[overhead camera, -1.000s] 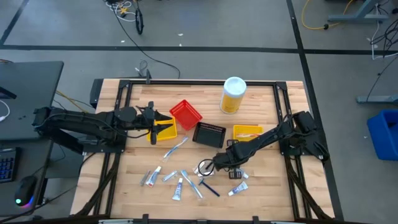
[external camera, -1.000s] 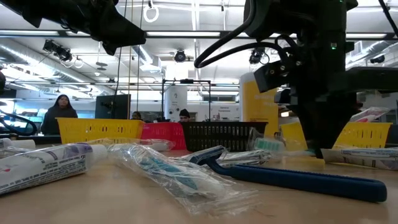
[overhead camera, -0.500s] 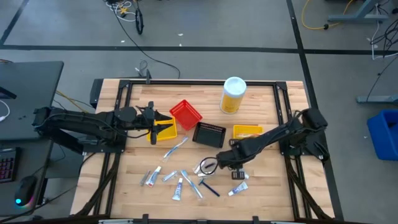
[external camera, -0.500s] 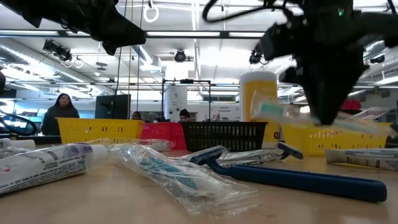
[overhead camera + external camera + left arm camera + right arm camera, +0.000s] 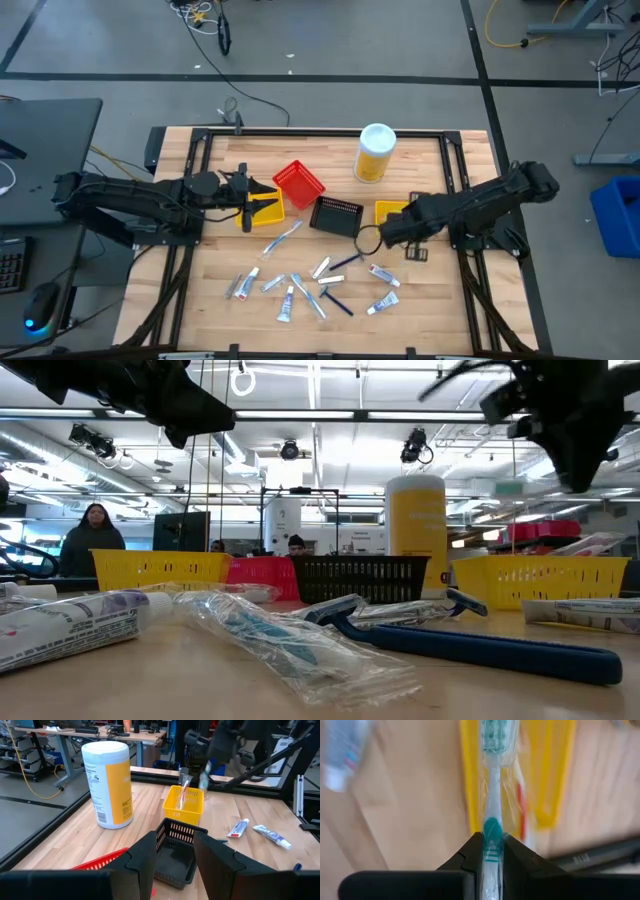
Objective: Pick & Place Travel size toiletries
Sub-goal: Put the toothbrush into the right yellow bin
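Note:
My right gripper is shut on a wrapped white toothbrush with a teal grip and hovers at the near edge of the right yellow bin. The left wrist view shows this toothbrush hanging above that bin. My left gripper is open and waits over the left yellow bin. Several small tubes, wrapped toothbrushes and a blue razor lie flat on the table's near half. My right gripper pinches the toothbrush's teal-gripped handle between its two fingers, through the clear wrapper. The brush runs on in line with the fingers, its bristle head farthest out. It is lifted clear of the table, above the yellow bin's rim.
A red bin and a black bin stand between the two yellow ones. A big yellow bottle with a white lid stands at the far edge. Another toothbrush lies in the right yellow bin. People show in the room behind.
My right gripper has risen from the near middle of the table with the toothbrush and swung toward the far right, to the right yellow bin. The toothbrush is now lifted clear of the table. The left arm has kept still.

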Robot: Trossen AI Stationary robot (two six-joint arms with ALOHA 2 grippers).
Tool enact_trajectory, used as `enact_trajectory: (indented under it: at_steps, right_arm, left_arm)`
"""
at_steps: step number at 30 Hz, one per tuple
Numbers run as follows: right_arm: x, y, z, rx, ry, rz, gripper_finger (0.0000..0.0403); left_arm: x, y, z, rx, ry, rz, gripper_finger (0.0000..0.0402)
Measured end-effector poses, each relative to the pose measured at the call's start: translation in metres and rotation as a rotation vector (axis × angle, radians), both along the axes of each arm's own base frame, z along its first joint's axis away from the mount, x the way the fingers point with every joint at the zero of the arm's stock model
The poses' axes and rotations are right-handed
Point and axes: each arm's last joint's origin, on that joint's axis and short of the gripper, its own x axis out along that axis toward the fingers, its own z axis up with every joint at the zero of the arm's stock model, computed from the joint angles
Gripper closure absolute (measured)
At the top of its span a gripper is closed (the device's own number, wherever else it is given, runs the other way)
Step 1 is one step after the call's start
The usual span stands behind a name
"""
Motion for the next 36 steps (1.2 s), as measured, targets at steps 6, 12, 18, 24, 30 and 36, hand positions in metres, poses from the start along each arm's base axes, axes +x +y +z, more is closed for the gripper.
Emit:
enact_trajectory:
  at_steps: [6,12,18,24,30,36]
  right_arm:
    - [0.000,-0.019,-0.003,-0.002,0.052,-0.075,0.0344]
    - [-0.001,-0.034,-0.021,0.031,0.075,-0.115,0.0342]
    - [-0.003,-0.041,-0.036,0.053,0.078,-0.100,0.0342]
    - [0.000,-0.043,-0.050,0.094,0.047,-0.070,0.0340]
    - [0.004,-0.042,-0.065,0.130,0.102,-0.039,0.0336]
    - [0.009,-0.043,-0.070,0.141,0.096,0.000,0.0313]
  left_arm:
    - [0.000,0.000,0.000,0.000,-0.001,0.000,0.0263]
    - [0.000,0.000,0.000,0.000,0.000,0.000,0.0263]
    - [0.000,0.000,0.000,0.000,0.000,0.000,0.0263]
    - [0.000,0.000,0.000,0.000,0.001,0.000,0.0263]
    - [0.000,0.000,0.000,0.000,0.001,0.000,0.0263]
    - [0.000,0.000,0.000,0.000,0.001,0.000,0.0263]
